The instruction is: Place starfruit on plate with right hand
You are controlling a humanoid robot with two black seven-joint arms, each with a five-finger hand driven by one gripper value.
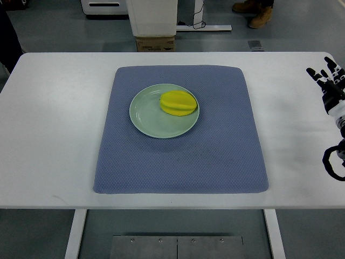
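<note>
On the white worktop (54,135), top view: one blue-grey textured mat (178,162), roughly square with rounded corners, laid at the middle of the surface, its near edge close to the worktop's near edge and its far edge set back from the far edge. On the mat, in its far half and slightly left of the mat's centre line: one round pale green plate (153,118), lying flat. On the plate: one yellow starfruit (178,103), ridged, lying on its side over the plate's far right part, its right end reaching the plate's rim. At the worktop's right edge, toward the far right corner: one right hand (328,81), black-fingered with white and black wrist parts, its arm entering from the picture's right edge; fingers spread and pointing toward the far side, holding nothing, well apart from mat, plate and fruit. Beyond the far edge of the worktop, on the grey floor: a white cabinet base with a cardboard box (155,43) beneath it, and a pair of tan boots (254,12) near the far right.
</note>
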